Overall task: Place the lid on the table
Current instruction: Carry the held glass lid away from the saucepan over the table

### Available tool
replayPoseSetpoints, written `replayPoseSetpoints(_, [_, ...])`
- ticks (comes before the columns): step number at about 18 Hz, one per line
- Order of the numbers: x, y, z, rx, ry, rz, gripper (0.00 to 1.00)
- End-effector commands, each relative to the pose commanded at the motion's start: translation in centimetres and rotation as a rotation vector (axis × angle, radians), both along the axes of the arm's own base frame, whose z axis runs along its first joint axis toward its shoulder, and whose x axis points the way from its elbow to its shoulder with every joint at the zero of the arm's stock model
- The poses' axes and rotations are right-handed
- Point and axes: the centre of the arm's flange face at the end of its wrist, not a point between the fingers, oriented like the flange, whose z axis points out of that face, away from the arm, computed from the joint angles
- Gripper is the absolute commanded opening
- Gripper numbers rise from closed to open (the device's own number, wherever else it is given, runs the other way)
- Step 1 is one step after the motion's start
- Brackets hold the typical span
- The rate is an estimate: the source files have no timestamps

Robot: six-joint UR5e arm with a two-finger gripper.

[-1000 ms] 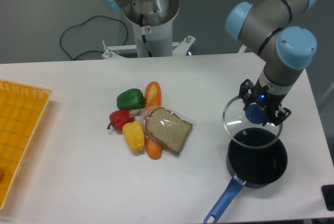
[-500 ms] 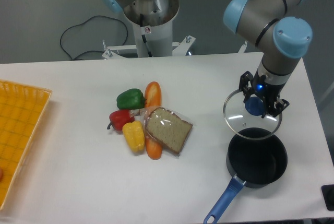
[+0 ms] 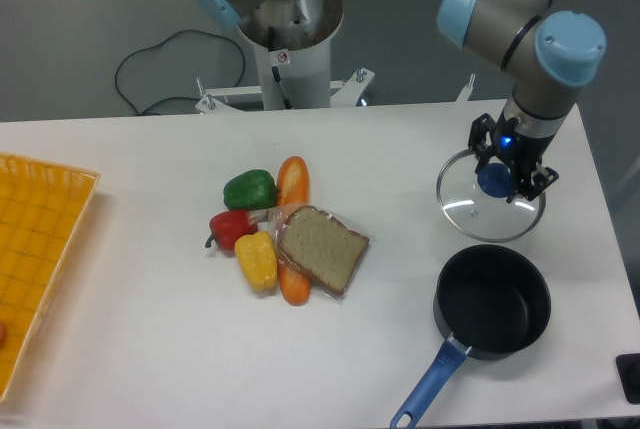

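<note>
The lid point(image 3: 465, 207) is a clear glass disc with a thin metal rim and a blue knob. It is at the right side of the white table point(image 3: 150, 309), behind the black saucepan point(image 3: 492, 301) and clear of its rim. My gripper point(image 3: 497, 178) points down over the lid's centre and is shut on the blue knob. Whether the lid touches the tabletop cannot be told.
A black saucepan with a blue handle point(image 3: 428, 386) sits near the front right edge. In the middle lie a green pepper point(image 3: 249, 189), red pepper point(image 3: 230, 228), yellow pepper point(image 3: 257, 260), a carrot point(image 3: 293, 182) and bagged bread point(image 3: 322, 248). A yellow mesh tray point(image 3: 35, 249) sits far left.
My gripper has carried the lid away from above the saucepan, moving back and slightly right. The saucepan now stands fully uncovered.
</note>
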Motion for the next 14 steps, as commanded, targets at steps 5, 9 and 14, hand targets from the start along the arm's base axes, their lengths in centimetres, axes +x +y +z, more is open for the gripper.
replayPoseSetpoints(5, [-0.5, -2.1, -1.2, 0.004, 0.012, -0.018, 0.57])
replayPoseSetpoints(9, [-0.9, -3.6, -2.0, 0.004, 0.001, -0.027, 0.57])
replayPoseSetpoints(14, [-1.2, -4.4, -4.0, 0.006, 0.015, -0.026, 0.57])
